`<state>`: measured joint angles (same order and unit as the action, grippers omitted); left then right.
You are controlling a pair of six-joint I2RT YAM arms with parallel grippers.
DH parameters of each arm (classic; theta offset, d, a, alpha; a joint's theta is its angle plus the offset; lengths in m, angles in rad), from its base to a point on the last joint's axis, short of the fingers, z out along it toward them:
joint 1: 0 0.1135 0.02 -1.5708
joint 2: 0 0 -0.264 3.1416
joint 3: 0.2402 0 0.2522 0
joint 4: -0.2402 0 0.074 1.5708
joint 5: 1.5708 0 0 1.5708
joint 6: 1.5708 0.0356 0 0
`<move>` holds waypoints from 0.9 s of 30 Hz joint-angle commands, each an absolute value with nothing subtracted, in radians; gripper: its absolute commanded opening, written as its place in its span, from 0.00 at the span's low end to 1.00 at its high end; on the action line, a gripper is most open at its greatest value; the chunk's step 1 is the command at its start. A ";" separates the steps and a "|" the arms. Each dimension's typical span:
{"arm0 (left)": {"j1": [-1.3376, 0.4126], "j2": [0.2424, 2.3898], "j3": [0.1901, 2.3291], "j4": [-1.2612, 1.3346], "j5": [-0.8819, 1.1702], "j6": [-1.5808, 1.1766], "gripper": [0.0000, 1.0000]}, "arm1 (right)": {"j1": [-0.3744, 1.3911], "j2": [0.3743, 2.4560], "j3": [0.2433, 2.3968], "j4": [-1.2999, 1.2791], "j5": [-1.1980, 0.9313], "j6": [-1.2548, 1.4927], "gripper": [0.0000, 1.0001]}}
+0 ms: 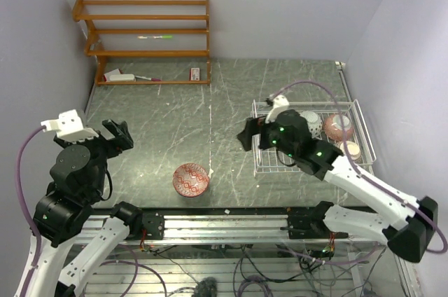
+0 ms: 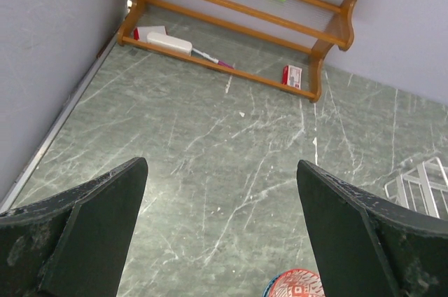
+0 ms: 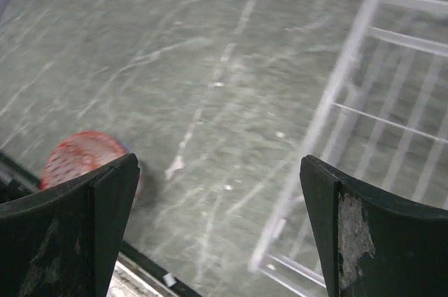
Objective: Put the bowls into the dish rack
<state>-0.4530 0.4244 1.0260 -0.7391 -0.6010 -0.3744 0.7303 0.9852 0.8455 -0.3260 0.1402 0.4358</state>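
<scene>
Wide apart and empty, the two fingers of the right gripper (image 1: 243,136) hung over the green marbled table (image 1: 161,129), just beside the left edge of the dish rack (image 1: 315,103); its wrist view showed only bare table between the pads, so it held and touched nothing. By my reading the job was well along but not finished. Inside the white wire rack, toward its right half, three bowls could be made out: a black-and-white bowl (image 1: 313,123), a red-and-pink bowl (image 1: 339,127) just beside it, and a pale bowl (image 1: 351,150) nearer the front whose pattern was too small to tell. The right arm covered the middle of the rack, so whether a further bowl sat beneath it could not be told. One red patterned bowl (image 1: 190,179) stood upright on the table, well apart from the rack, near the front edge and between the two arms; that one at least was left to load. Over the left side of the table the left gripper (image 1: 120,132) was raised, its fingers likewise spread far apart with nothing between them, and the red bowl's rim just showed at the bottom of its wrist view. Neither hand was in contact with any bowl
</scene>
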 commanded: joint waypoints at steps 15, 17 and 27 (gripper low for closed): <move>-0.446 0.359 1.189 -0.868 -0.697 -0.369 0.99 | 1.400 1.597 1.164 -0.167 0.377 0.364 0.76; -0.446 0.349 1.187 -0.871 -0.694 -0.374 0.99 | 1.424 1.629 1.177 -0.148 0.340 0.352 0.73; -0.446 0.324 1.177 -0.894 -0.690 -0.394 0.99 | 1.445 1.771 1.235 -0.138 0.315 0.324 0.53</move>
